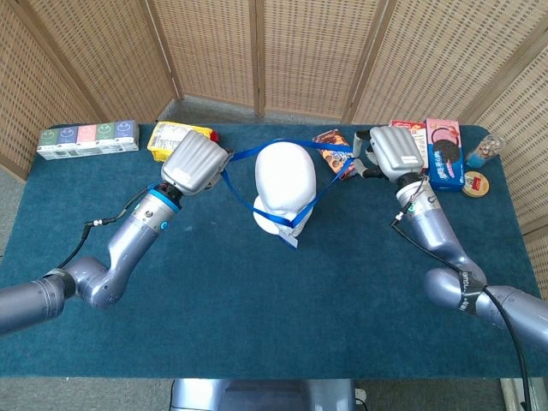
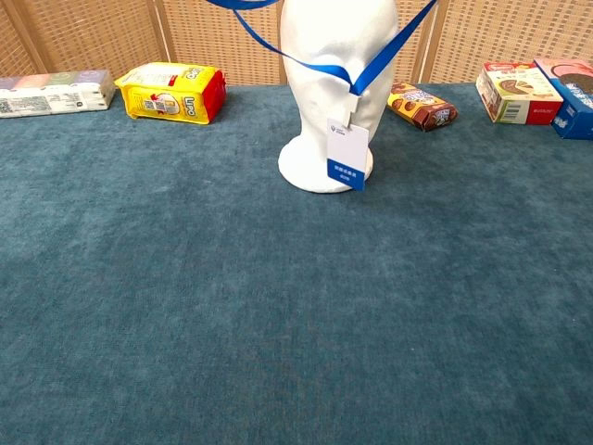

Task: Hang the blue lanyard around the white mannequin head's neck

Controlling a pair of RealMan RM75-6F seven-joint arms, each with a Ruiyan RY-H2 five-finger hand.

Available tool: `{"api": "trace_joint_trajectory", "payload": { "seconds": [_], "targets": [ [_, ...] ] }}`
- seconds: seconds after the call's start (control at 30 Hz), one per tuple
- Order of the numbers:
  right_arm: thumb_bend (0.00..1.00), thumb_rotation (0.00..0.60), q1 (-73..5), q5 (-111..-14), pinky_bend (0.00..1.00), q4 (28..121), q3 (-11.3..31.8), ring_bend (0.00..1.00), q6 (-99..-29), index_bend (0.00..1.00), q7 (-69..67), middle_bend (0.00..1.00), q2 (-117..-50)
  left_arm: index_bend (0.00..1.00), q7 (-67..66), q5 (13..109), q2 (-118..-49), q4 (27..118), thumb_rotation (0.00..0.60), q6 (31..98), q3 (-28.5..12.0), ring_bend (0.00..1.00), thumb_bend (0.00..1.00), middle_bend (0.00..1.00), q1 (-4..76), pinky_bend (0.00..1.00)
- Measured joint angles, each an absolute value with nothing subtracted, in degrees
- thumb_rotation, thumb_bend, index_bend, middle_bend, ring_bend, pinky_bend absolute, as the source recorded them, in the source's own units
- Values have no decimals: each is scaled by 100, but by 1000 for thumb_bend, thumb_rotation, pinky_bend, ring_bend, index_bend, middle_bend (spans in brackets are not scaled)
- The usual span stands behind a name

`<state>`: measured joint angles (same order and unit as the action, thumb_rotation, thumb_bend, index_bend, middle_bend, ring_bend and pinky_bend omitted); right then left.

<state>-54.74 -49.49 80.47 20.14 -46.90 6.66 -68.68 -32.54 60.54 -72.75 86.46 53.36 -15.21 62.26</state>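
Flanking the mannequin head (image 1: 284, 184), both hands' fingers clamp the blue lanyard (image 2: 320, 63) taut

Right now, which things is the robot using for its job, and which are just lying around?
For the job:
blue lanyard with its badge
white mannequin head
left robot hand
right robot hand

Just lying around:
yellow snack bag
chocolate biscuit packet
cookie boxes
tissue packs
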Motion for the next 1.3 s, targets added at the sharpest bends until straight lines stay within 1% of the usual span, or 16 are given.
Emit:
{"api": "trace_joint_trajectory", "payload": {
  "seconds": [0.17, 0.27, 0.33, 0.4, 0.47, 0.53, 0.63, 0.7, 0.73, 0.8, 0.83, 1.1, 1.3],
  "targets": [
    [405, 600, -5498, -4963, 1000, 8063, 1984, 1000, -4676, 737, 778, 956, -6855, 637, -3437, 5880, -7246, 8713, 554, 5343, -1499, 1000, 266, 1000, 6231, 1000],
    [380, 600, -5498, -4966, 1000, 8103, 1971, 1000, -4692, 731, 817, 944, -6845, 637, -3509, 5798, -7237, 8743, 530, 5363, -1488, 1000, 234, 1000, 6234, 1000],
    [367, 599, -5506, -4961, 1000, 8095, 1964, 1000, -4700, 727, 870, 935, -6846, 637, -3593, 5729, -7230, 8770, 500, 5393, -1481, 1000, 219, 1000, 6236, 1000],
    [357, 572, -5514, -4952, 1000, 8093, 1958, 1000, -4718, 721, 922, 921, -6842, 637, -3655, 5675, -7225, 8793, 462, 5421, -1476, 1000, 198, 1000, 6238, 1000],
    [354, 546, -5522, -4948, 1000, 8095, 1955, 1000, -4723, 718, 952, 910, -6839, 637, -3724, 5611, -7215, 8821, 442, 5437, -1467, 997, 188, 1000, 6241, 1000],
    [354, 539, -5524, -4943, 1000, 8107, 1945, 1000, -4733, 713, 992, 900, -6833, 635, -3798, 5567, -7205, 8846, 425, 5457, -1456, 983, 186, 1000, 6246, 1000],
    [352, 518, -5533, -4918, 1000, 8132, 1922, 1000, -4726, 700, 1068, 877, -6819, 610, -3879, 5512, -7198, 8884, 398, 5520, -1443, 911, 182, 969, 6246, 1000],
    [352, 504, -5533, -4894, 1000, 8156, 1909, 1000, -4725, 696, 1102, 867, -6807, 581, -3902, 5483, -7191, 8912, 377, 5552, -1437, 836, 180, 894, 6239, 998],
    [352, 502, -5530, -4883, 1000, 8174, 1906, 1000, -4725, 696, 1109, 865, -6797, 572, -3910, 5464, -7181, 8930, 371, 5561, -1433, 815, 180, 870, 6232, 994],
    [355, 502, -5518, -4876, 1000, 8195, 1904, 1000, -4739, 696, 1114, 864, -6781, 549, -3928, 5445, -7160, 8963, 356, 5583, -1427, 778, 180, 825, 6222, 973],
    [357, 502, -5509, -4871, 1000, 8215, 1905, 1000, -4749, 696, 1114, 864, -6769, 543, -3931, 5447, -7146, 8986, 352, 5608, -1424, 772, 180, 818, 6211, 963],
    [370, 506, -5361, -4894, 1000, 8396, 1951, 1000, -4960, 696, 1016, 864, -6642, 522, -3705, 5552, -7037, 9252, 322, 5905, -1428, 740, 180, 801, 5998, 829],
    [370, 504, -5040, -4984, 1000, 8729, 1996, 1000, -5346, 696, 799, 864, -6455, 520, -3254, 5586, -6817, 9833, 322, 6355, -1455, 702, 180, 775, 5556, 740]
  ]
}}
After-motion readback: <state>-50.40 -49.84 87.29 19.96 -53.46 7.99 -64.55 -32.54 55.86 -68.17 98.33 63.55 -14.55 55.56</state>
